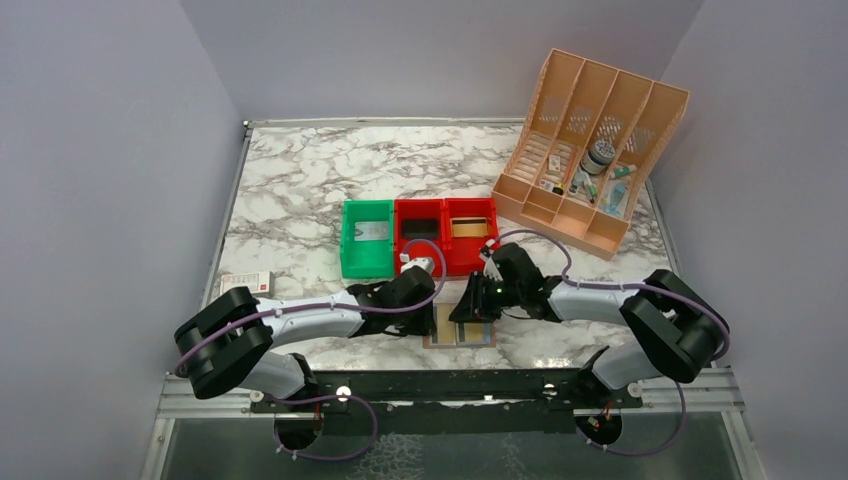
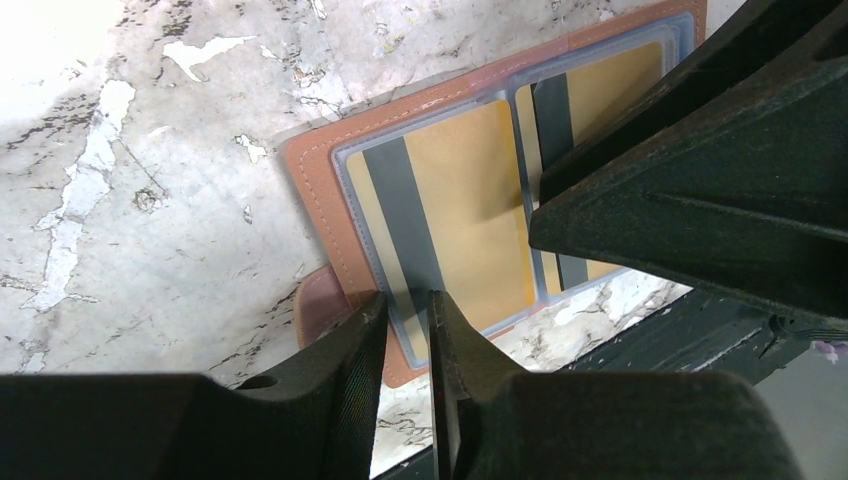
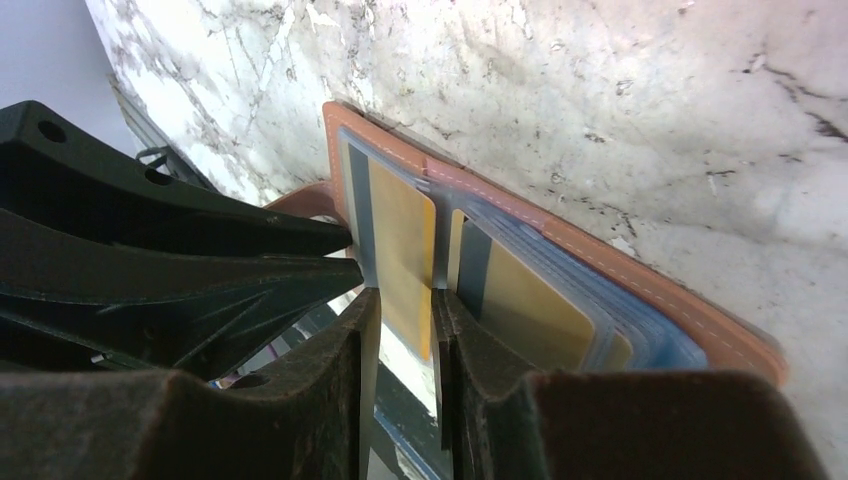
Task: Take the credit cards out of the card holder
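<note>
Pockets of the card holder [image 2: 310, 170] hold yellow-gold credit cards [image 2: 470, 200].

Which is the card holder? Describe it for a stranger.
On the marble table, look just in front of the red bins. The card holder lies open there: unlike them, flat and brownish-pink, with yellow cards under clear pockets.

Lab test cell, plain walls [image 1: 100, 150], marble tabletop [image 1: 300, 180]

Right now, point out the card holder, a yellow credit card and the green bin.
card holder [image 2: 315, 175]: left wrist view, brown leather border.
yellow credit card [image 2: 470, 220]: left wrist view, its yellow face.
green bin [image 1: 365, 266]: top external view, near wall.
</note>
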`<state>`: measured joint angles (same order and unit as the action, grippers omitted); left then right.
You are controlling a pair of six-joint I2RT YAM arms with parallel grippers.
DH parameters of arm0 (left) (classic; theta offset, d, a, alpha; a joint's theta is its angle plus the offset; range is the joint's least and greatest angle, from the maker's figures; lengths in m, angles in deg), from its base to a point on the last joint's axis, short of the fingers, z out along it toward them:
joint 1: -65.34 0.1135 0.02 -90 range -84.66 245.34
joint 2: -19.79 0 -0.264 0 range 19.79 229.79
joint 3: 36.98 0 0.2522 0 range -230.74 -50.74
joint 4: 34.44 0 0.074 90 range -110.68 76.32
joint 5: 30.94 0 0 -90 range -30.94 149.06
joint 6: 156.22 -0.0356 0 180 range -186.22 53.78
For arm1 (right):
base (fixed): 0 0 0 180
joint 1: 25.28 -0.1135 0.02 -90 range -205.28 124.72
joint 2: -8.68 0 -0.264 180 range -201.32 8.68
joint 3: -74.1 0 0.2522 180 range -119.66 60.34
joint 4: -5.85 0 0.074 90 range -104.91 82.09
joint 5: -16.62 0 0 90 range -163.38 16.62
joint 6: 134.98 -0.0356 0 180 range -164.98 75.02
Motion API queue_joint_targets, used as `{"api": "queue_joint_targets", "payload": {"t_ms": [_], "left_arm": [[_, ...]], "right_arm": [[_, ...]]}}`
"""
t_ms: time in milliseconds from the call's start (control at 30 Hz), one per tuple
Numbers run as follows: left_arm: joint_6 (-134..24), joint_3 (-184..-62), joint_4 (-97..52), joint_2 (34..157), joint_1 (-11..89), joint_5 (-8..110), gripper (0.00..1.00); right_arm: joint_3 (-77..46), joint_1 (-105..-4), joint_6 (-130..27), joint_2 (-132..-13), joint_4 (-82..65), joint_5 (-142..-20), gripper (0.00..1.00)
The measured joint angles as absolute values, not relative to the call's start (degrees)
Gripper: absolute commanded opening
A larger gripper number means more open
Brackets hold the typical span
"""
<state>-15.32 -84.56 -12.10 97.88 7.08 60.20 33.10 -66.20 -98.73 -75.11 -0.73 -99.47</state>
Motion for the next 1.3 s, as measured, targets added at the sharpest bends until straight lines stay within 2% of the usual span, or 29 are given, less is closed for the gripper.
{"api": "queue_joint_targets", "payload": {"t_ms": [300,967,1300], "left_arm": [[-15.32,-84.56,-12.02,97.88,6.97,60.75,0.24],[-16.81,-85.68,-10.23,97.62,6.73,63.13,0.31],[-19.52,-87.30,-7.97,99.50,6.88,64.60,0.20]], "right_arm": [[33.40,-66.20,-98.67,-74.56,-0.99,-98.57,0.25],[29.45,-68.02,-94.65,-75.00,-7.64,-94.11,0.22],[28.79,-68.46,-94.21,-75.74,-7.90,-93.50,0.19]]}}
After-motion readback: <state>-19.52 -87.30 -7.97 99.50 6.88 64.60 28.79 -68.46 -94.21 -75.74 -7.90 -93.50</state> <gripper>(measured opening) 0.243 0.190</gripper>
